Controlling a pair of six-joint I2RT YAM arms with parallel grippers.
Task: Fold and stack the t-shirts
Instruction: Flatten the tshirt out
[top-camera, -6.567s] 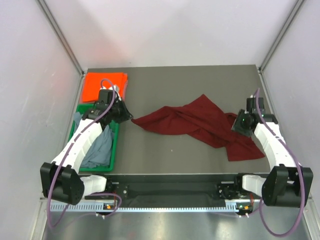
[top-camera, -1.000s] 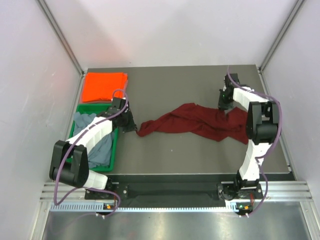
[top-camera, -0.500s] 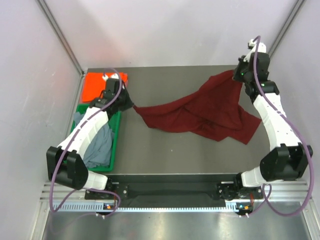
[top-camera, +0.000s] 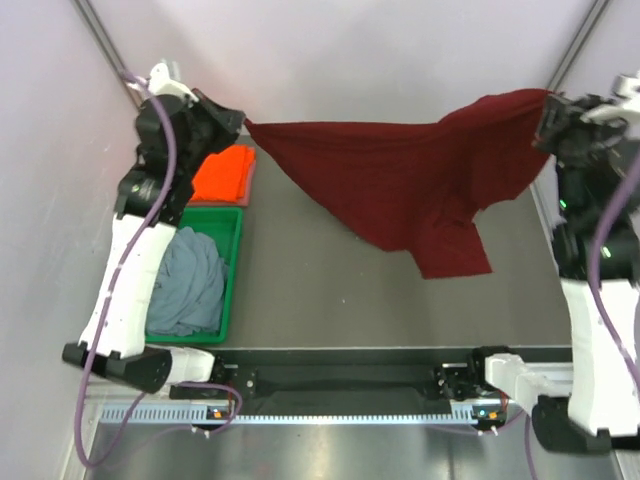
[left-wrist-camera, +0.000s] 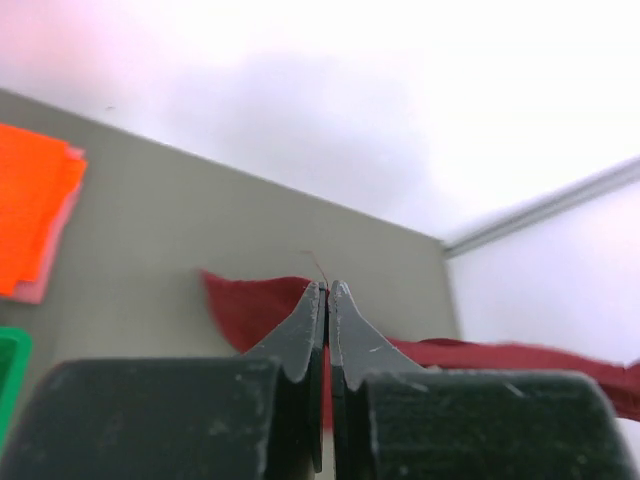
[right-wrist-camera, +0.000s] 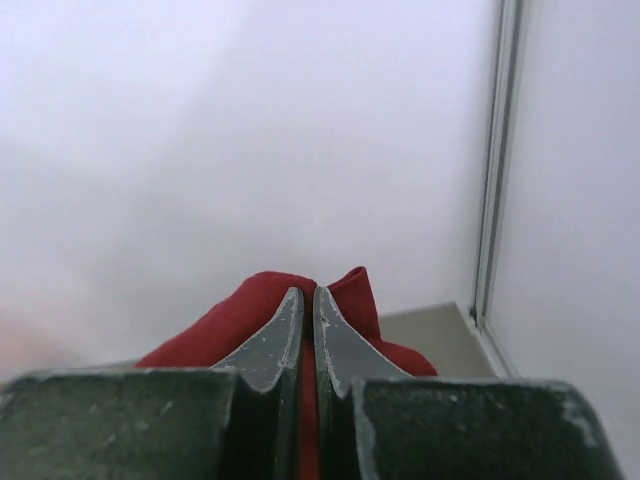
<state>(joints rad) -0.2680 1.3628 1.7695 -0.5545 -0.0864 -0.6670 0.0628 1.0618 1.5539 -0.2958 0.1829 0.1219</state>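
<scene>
Both arms holding maroon t-shirt spread in air above table. Judging best approach: pulling top edge level and taut, lowering together, letting hanging part touch down first, laying flat without bunching. Grip: left gripper and right gripper each clamping opposite top corner, cloth pinched between closed jaws.

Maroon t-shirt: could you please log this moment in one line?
maroon t-shirt: held aloft, spread; left gripper: jaws shut on it; right gripper: jaws shut on it; orange t-shirt: folded; grey-blue t-shirt: in tray
</scene>
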